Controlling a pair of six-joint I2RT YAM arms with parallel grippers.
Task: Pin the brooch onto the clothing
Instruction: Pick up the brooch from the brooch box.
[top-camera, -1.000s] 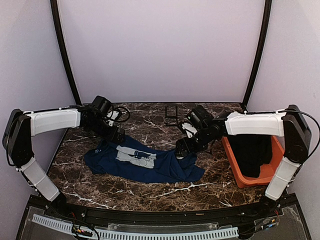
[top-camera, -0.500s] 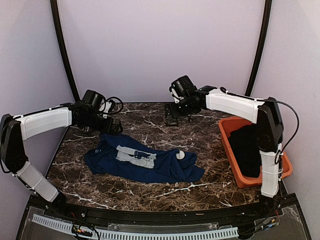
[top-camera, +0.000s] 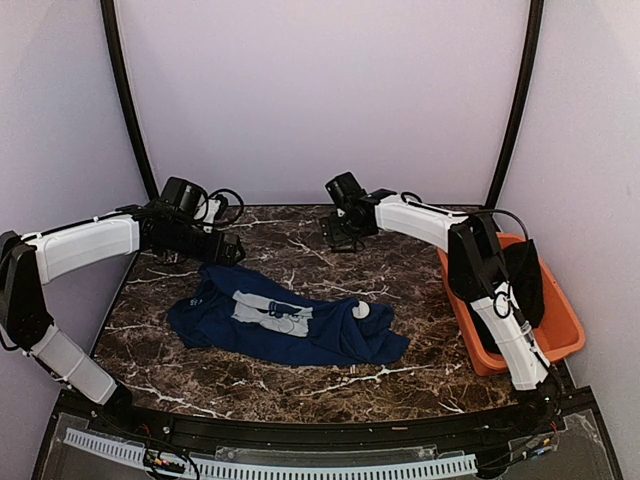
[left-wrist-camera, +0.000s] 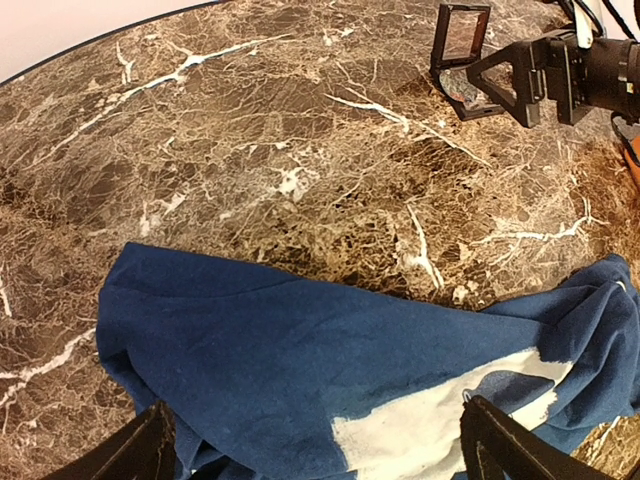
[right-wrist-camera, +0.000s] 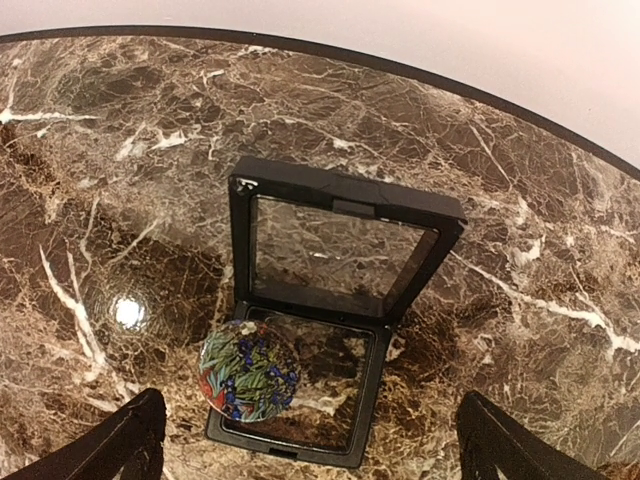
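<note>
Marble table (top-camera: 300, 385) under navy shirt (top-camera: 330, 340); lilac walls (top-camera: 320, 100).

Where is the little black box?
The open black case sits at the far middle of the table, behind the blue T-shirt, centred in the right wrist view.

A robot test cell (laboratory-type) is indicated by lilac walls (top-camera: 320, 90), a black frame pole (top-camera: 132, 110) at upper left, and a marble-patterned tabletop (top-camera: 300, 385).

The brown marble table (top-camera: 300, 380) bears a navy T-shirt (top-camera: 320, 340), a black case (right-wrist-camera: 345, 197), seemingly an orange bin (top-camera: 563, 328).
</note>
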